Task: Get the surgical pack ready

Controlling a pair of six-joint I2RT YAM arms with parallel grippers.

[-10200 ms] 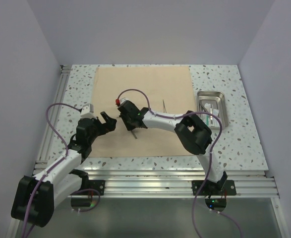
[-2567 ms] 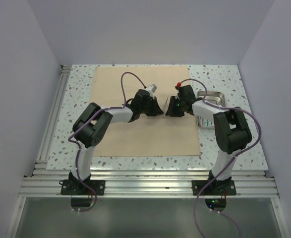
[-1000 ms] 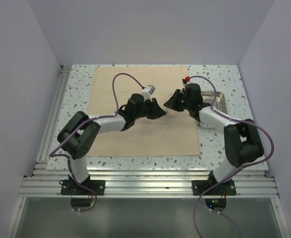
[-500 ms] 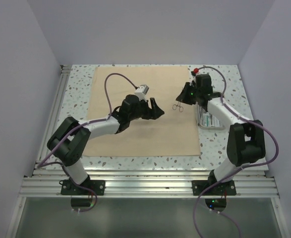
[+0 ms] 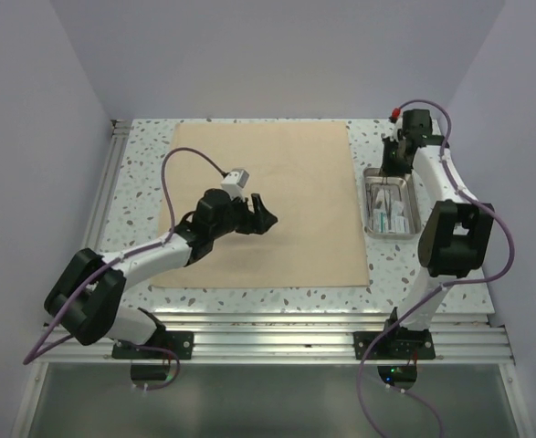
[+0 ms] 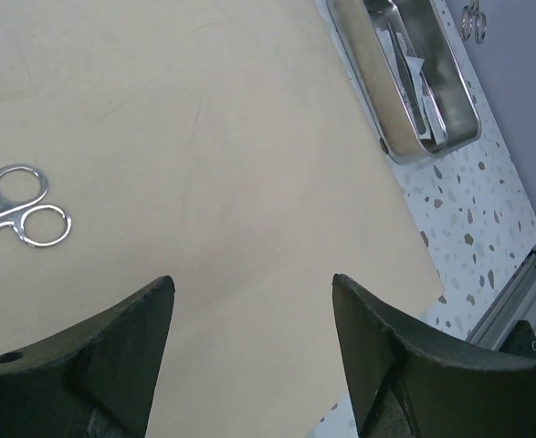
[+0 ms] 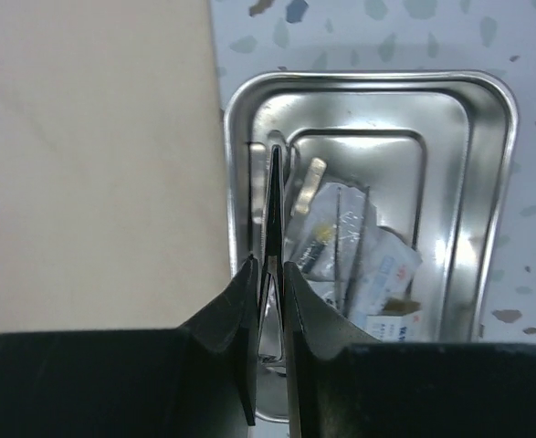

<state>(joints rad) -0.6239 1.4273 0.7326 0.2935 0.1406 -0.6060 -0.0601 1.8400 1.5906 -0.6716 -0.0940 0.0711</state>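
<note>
Right now our right gripper (image 7: 268,266) is pinched tight on the slim, shiny steel forceps (image 7: 274,187). It hangs over the small rectangular steel tray (image 7: 368,77) with the ring handles pointing down toward it. Clear plastic packets (image 7: 377,260) lie in that tray, which sits on the speckled white tabletop (image 5: 140,155) just beside the right edge of the large plain tan cloth sheet (image 5: 277,164). Our left gripper (image 6: 249,285) hovers above the cloth, fingers spread wide with nothing between them. The small ring-handled metal scissors (image 6: 26,214) lie flat on the cloth nearby.

We judge the forceps light, rigid and slick. Held across so narrow a shank they could swivel, so we would let go low over the tray. The scissors look equally thin and sit flush on soft fabric, so we would pinch across the shanks just behind the rings, pressing a little into the cloth. The tray is stiff and smooth with loose contents, so we would take it by a long rim and keep it level. The cloth is limp and light, best taken at a corner, and it may drag whatever rests on it.
</note>
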